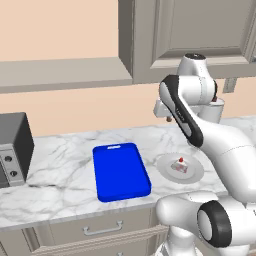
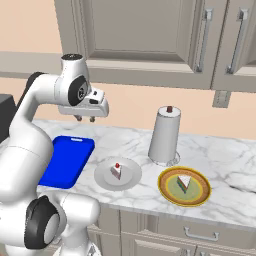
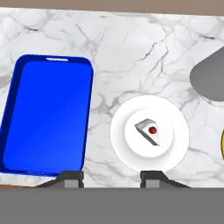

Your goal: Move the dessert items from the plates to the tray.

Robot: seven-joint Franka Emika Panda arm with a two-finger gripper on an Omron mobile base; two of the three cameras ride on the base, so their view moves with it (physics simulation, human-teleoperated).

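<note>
A glossy white arm [image 2: 30,130] of rounded segments is seen, with black joint bands and dark round end caps; behind the gripper [image 2: 85,119], a boxy white hand carries two small dark fingertips [image 3: 72,176]

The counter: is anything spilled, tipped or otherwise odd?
Nothing stands out. The blue tray lies flat, the cherry cake wedge sits on the white plate, and the layered wedge sits on the yellow plate.

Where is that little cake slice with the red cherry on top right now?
In the right base view, the white-pink cake wedge with a red cherry sits on the pale grey-white round plate, between the flat bright blue rectangular tray and the yellow-orange plate.
</note>
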